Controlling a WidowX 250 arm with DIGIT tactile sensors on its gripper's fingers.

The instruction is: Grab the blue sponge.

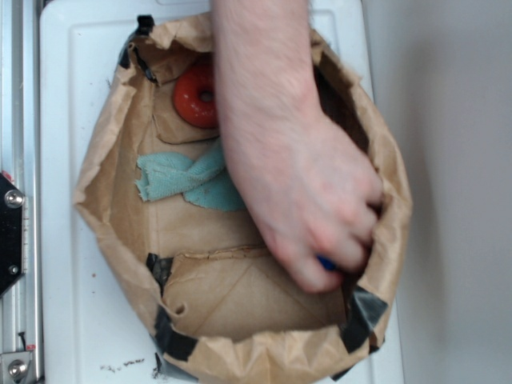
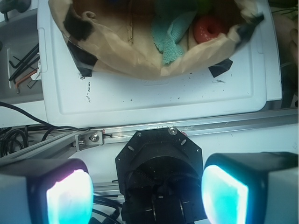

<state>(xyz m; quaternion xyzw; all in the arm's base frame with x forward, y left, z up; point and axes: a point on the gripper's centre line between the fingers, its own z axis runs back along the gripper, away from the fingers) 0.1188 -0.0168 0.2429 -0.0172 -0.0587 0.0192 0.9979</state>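
Observation:
In the exterior view a person's hand [image 1: 308,188] reaches into the brown paper bag [image 1: 112,144], and only a small royal-blue corner of the blue sponge [image 1: 326,262] shows under the fingers, near the bag's lower right. The robot arm does not appear in that view. In the wrist view my gripper [image 2: 147,193] is open, its two glowing teal pads [image 2: 70,196] wide apart with nothing between them. It hangs over the robot's black base [image 2: 159,163], well back from the bag [image 2: 121,56]. The sponge is hidden in the wrist view.
Inside the bag lie an orange ring [image 1: 196,96] [image 2: 208,29] and a pale teal cloth [image 1: 188,180] [image 2: 170,35]. The bag rests on a white board [image 1: 72,304] [image 2: 154,100]. An aluminium rail [image 2: 187,127] runs along the board's edge, and hex keys [image 2: 21,70] lie at the left.

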